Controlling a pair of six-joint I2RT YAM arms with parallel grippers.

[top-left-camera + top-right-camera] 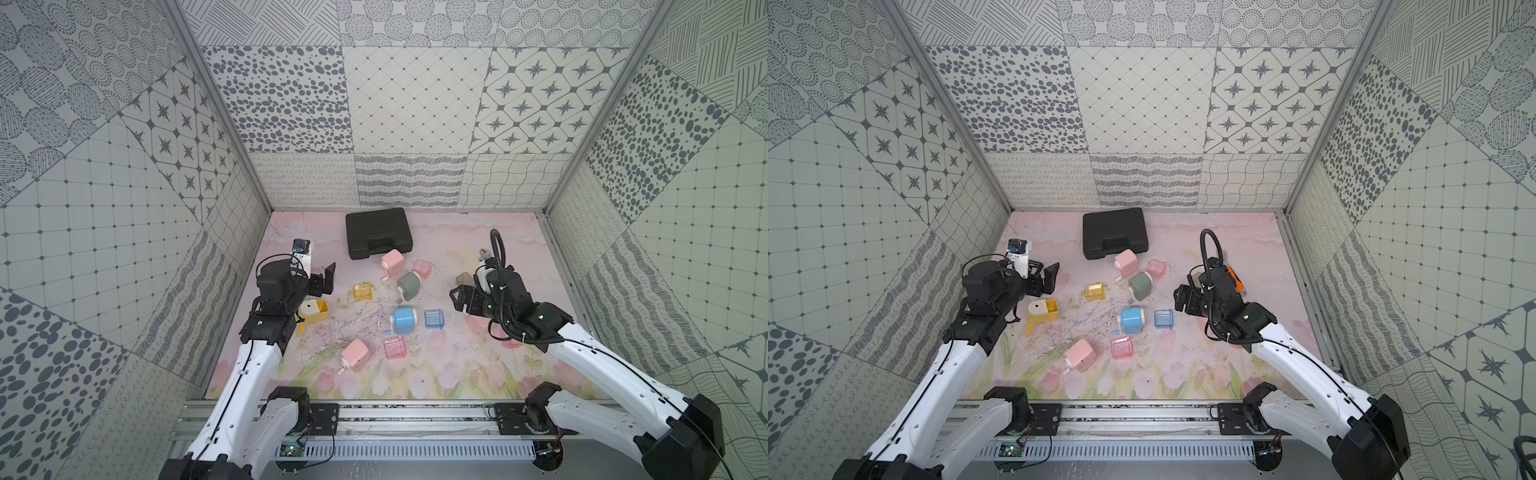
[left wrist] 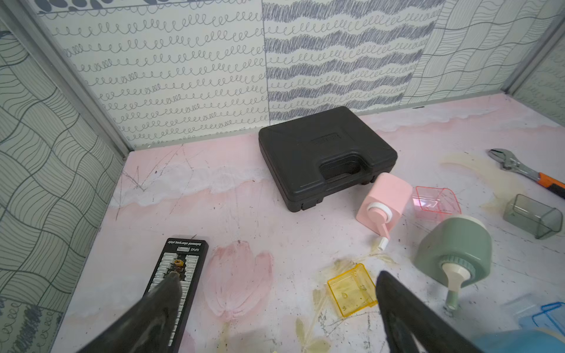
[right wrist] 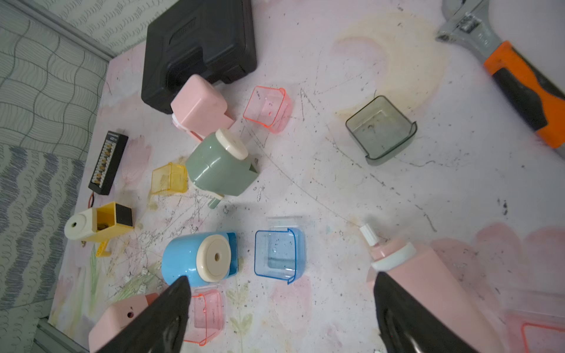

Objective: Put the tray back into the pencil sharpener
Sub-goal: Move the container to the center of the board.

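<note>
Jaws of the left gripper (image 2: 278, 275) and right gripper (image 3: 281, 277) both gape wide, holding nothing; translucent blue plastic tray (image 3: 279, 253) lies open side up on the pink floral tabletop (image 3: 336, 189), just beside the rounded blue plastic pencil sharpener (image 3: 195, 259), not inside it.

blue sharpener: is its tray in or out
Out. The blue tray lies on the table beside the blue sharpener, apart from it.

Clear glossy plastic is seen in the blue tray (image 3: 279, 255), smooth opaque plastic in the blue pencil sharpener (image 3: 186, 259), bare metal in the wrench head (image 3: 460, 24).
</note>
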